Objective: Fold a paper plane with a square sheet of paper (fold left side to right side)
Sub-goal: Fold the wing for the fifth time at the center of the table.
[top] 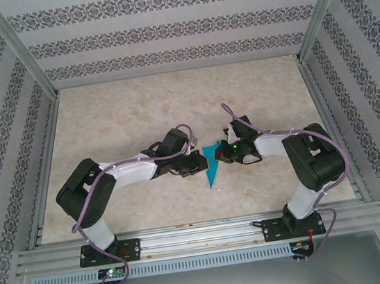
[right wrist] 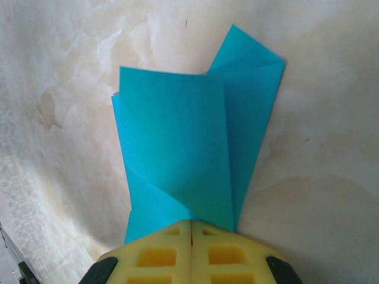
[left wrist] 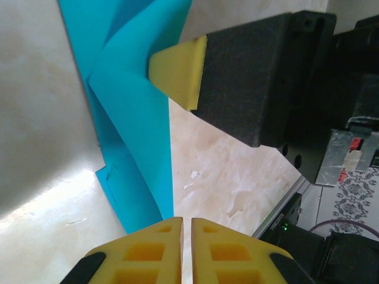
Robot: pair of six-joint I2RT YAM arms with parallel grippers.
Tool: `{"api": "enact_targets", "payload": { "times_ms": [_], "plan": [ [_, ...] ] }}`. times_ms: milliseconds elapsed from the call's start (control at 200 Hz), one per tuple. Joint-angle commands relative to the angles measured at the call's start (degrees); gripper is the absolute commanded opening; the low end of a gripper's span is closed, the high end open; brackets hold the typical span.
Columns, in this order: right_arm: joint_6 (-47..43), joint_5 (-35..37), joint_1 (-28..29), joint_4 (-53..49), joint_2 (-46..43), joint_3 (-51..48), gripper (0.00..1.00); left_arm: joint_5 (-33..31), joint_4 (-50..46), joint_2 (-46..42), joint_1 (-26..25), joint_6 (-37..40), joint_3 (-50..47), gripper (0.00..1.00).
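The teal-blue paper [top: 211, 166] lies mid-table between the two grippers, folded into a narrow shape with its point toward the near edge. My right gripper [top: 225, 153] is shut on it. In the right wrist view the layered paper [right wrist: 177, 154] twists down into the closed yellow tips of that gripper [right wrist: 192, 222]. My left gripper [top: 198, 162] sits just left of the paper. In the left wrist view that gripper [left wrist: 185, 220] is shut to a thin slit with nothing seen in it. A raised flap of the paper [left wrist: 127, 100] runs down behind its left finger, and the right gripper's fingertip [left wrist: 177, 71] touches that flap.
The marbled beige table [top: 137, 114] is boxed in by patterned walls and metal posts. An aluminium rail [top: 203, 238] carrying both arm bases runs along the near edge. Both forearms angle inward toward the middle.
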Motion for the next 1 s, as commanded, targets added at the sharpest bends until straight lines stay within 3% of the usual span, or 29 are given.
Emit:
{"api": "enact_targets", "payload": {
  "times_ms": [0,625,994],
  "plan": [
    [-1.51,3.29,-0.23,-5.29,3.56,-2.56,0.0,1.59,2.29,1.4,-0.78,-1.0,2.5,0.12],
    [-1.7,3.22,-0.14,-5.3,4.08,-2.3,0.0,2.39,0.33,5.97,-1.92,-0.05,6.03,0.12],
    [-1.79,3.38,-0.06,-5.44,4.26,-2.3,0.0,2.31,2.74,7.31,-3.6,-2.04,2.69,0.11]
  ]
}}
